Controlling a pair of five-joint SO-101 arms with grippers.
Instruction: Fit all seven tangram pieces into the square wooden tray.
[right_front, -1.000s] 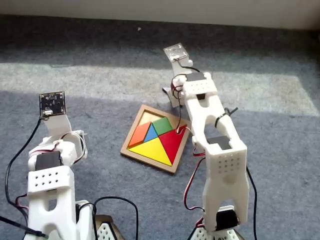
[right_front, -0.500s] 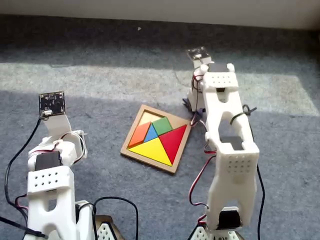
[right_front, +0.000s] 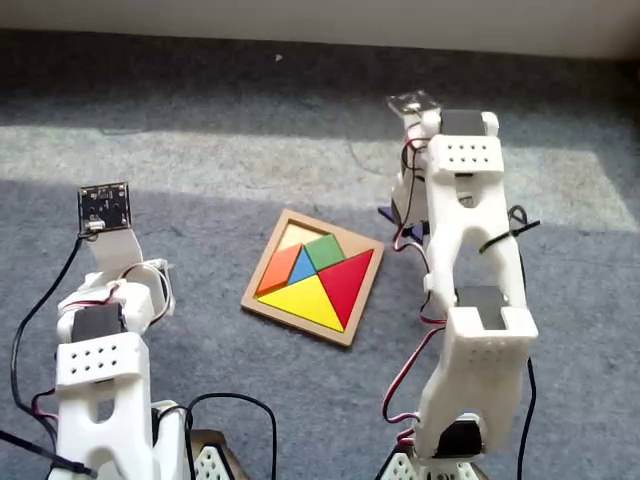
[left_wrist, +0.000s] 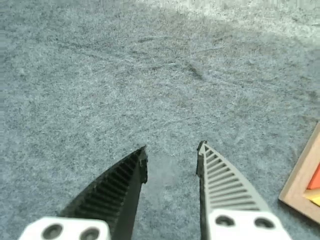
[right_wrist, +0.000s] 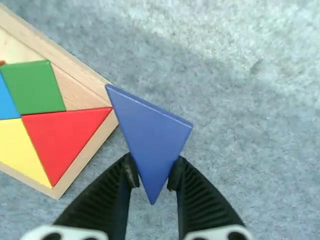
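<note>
Left gripper (left_wrist: 172, 149) fingers apart; right gripper (right_wrist: 153, 168) fingers clamp blue triangle (right_wrist: 149, 131).

Everything is carried by a grey carpet (right_front: 210, 340); its far part is crossed by a band of sunlight (right_front: 250, 160), while the near part is left in shade; a square wooden tray (right_front: 295, 322) is laid flat on it, turned corner-on, between the two arms; the arm bases (right_front: 215, 465) are set at the near edge, with a black cable (right_front: 235, 400) looped beside the left one
</note>
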